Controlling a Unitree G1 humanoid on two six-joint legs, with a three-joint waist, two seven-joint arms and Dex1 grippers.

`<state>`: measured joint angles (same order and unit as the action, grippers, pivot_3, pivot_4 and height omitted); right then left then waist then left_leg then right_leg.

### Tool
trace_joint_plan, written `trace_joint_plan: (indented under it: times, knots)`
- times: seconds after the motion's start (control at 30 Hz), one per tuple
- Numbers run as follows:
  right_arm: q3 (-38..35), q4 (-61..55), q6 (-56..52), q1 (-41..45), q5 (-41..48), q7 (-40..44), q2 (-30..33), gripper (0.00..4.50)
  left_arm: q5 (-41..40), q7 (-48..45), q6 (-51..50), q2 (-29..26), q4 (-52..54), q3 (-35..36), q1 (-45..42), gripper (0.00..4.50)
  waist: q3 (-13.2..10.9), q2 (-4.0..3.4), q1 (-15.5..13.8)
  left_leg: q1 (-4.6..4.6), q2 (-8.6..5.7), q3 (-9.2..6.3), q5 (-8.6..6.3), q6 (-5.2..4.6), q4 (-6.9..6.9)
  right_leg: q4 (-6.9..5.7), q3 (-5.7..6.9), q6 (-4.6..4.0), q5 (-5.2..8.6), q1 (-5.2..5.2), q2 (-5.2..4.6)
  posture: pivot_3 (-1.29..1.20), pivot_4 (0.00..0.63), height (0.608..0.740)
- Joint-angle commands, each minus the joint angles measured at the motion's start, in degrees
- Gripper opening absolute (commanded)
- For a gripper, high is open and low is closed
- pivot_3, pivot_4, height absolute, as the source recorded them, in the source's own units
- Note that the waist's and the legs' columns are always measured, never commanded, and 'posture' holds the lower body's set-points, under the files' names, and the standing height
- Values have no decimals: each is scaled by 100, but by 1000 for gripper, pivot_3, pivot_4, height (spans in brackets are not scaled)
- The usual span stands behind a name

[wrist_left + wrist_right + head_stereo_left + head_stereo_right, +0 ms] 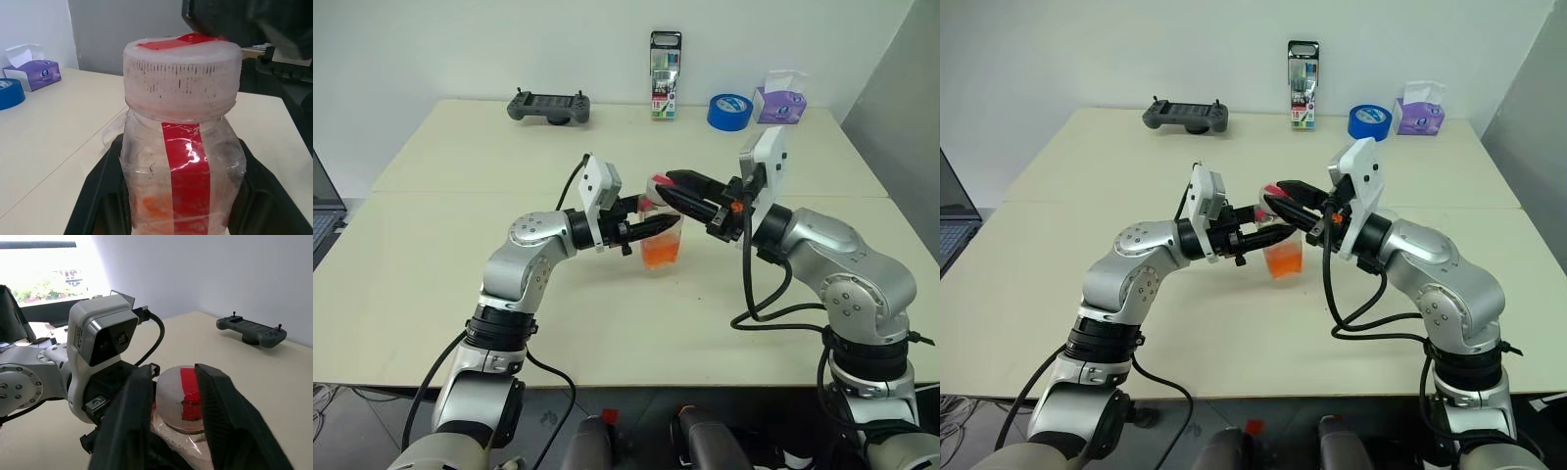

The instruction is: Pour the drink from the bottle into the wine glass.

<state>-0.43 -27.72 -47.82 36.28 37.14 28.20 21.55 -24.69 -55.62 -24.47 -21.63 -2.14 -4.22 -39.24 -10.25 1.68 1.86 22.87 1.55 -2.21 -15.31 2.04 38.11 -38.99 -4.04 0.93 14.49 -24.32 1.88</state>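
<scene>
While the left gripper [656, 224] clamps the bottle [183, 161] from the left near the table's [460, 284] middle, the drink [661, 251] fills its lower part — bottle upright, cap [182, 399] on. The right gripper [171, 396] comes in from the right with a finger on either side of the cap; whether they pinch it cannot be told. Far edge, left to right — controller [549, 106], marker pack [666, 75], tape roll [730, 111], tissue box [778, 103].
</scene>
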Motion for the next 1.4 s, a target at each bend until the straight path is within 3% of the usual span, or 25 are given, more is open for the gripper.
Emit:
trace_joint_plan:
  times: [0.03,0.13,0.63,0.73,0.87,1.1,1.3,1.4]
  knots:
    - [53,-228,119,-55,-106,-130,17,2685,-165,12,82,19,392,131,-88,1869,0,0,0,0,0,0,0,0,0,0,0,0,0,0,0,0,150,740]
    - [139,-223,188,-56,-266,-234,29,3706,-172,3,81,28,401,124,-85,1869,0,0,1,0,0,1,0,0,0,0,-1,0,0,0,0,0,150,740]
    - [88,-225,198,-9,-167,-351,-155,3706,-157,-36,78,23,449,81,-12,1869,0,0,0,0,1,0,0,0,0,0,0,0,0,0,0,0,150,740]
    - [92,-240,163,-47,-95,-306,-138,3083,-145,-22,82,23,450,80,-3,1869,0,0,-1,-1,0,1,0,0,0,0,-1,0,0,0,0,0,150,740]
    - [119,-288,149,-113,-54,-257,-109,1802,-147,-14,67,9,474,86,19,1869,0,0,0,-1,0,0,0,0,0,0,-1,0,0,0,0,0,150,740]
    - [141,-149,219,31,18,101,34,1805,-285,-165,-81,-55,673,57,52,1869,0,0,0,-1,0,0,0,0,0,0,-1,0,0,0,0,0,150,740]
    - [288,1005,448,790,376,2574,1132,1805,-1245,-1287,-695,-468,1331,-11,144,1869,-3,-5,7,-4,-2,5,0,-1,0,2,0,0,0,2,0,0,150,740]
    - [465,1609,670,1125,226,3234,1355,1805,-1323,-1668,-700,-680,1477,-125,85,1869,-3,-5,10,-11,-3,3,-1,-2,-3,4,4,0,1,7,7,0,150,740]
